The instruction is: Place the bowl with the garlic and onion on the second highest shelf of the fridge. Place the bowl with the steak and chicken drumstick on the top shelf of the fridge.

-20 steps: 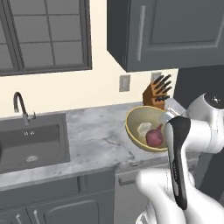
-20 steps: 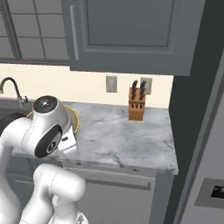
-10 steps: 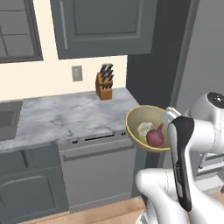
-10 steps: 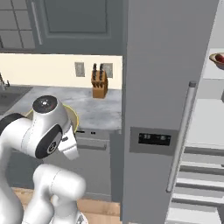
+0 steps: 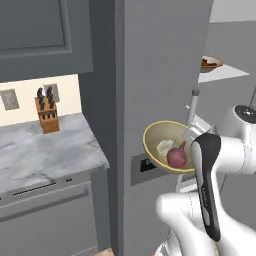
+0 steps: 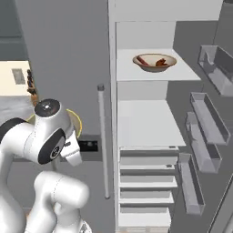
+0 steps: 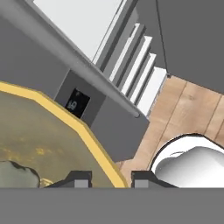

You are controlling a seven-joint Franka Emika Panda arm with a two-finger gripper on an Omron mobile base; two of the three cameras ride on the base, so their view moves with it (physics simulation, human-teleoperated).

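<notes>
A yellow bowl [image 5: 159,136] hangs in the air in front of the grey fridge door, tilted toward the camera. Inside it lie the pale garlic [image 5: 164,146] and the reddish-purple onion [image 5: 176,157]. My gripper [image 5: 191,135] is shut on the bowl's right rim; in the hand view the rim [image 7: 65,117] runs between the fingertips [image 7: 78,177], and the garlic [image 7: 15,175] shows at the lower left. A second bowl [image 6: 154,62] with the steak and the chicken drumstick stands on the top shelf of the fridge [image 6: 182,73]. The second highest shelf [image 6: 145,123] is bare.
The left fridge door [image 5: 165,75] is shut, with a long handle [image 6: 102,141] and a dispenser panel [image 6: 88,145]. The right door stands open with several bins [image 6: 209,123]. Drawers [image 6: 145,177] sit below the shelves. A marble counter [image 5: 40,155] with a knife block [image 5: 46,112] lies to the left.
The whole view has swung right, from the counter and sink to the open fridge, so the base has moved. The bowl stays in my gripper at the same height.
</notes>
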